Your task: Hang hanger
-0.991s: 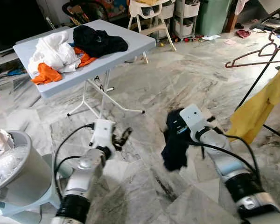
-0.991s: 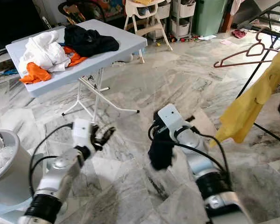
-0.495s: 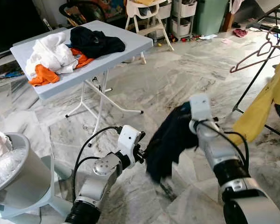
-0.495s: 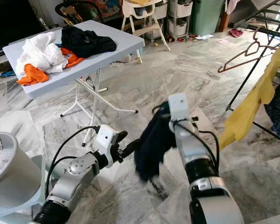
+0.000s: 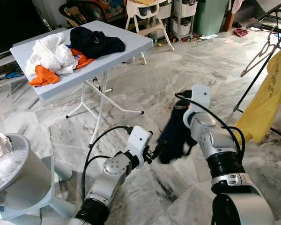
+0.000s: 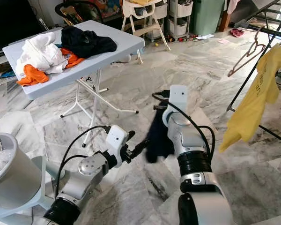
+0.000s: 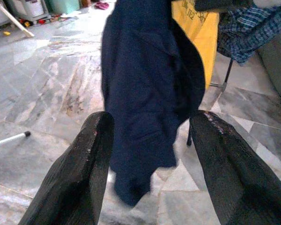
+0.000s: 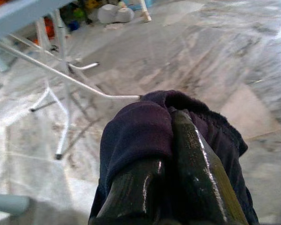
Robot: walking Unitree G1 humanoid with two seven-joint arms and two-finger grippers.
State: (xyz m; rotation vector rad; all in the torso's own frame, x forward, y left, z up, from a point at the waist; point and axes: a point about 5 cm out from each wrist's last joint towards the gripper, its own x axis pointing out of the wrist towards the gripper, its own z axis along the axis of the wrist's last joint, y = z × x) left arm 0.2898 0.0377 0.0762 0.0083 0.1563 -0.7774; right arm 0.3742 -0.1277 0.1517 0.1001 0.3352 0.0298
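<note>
One dark garment is being gripped in the clenched right gripper, hanging below it. The left gripper, fingers spread, is being held just before the cloth. An empty hanger is hanging well beyond, above a yellow shirt.

The garment wraps the right gripper, hiding its fingertips. In the left wrist view the garment's lower hem is blurred and its top is cut off. The hanger is below the frame's top edge, and its hook is visible. The yellow shirt runs off the right edge.
</note>
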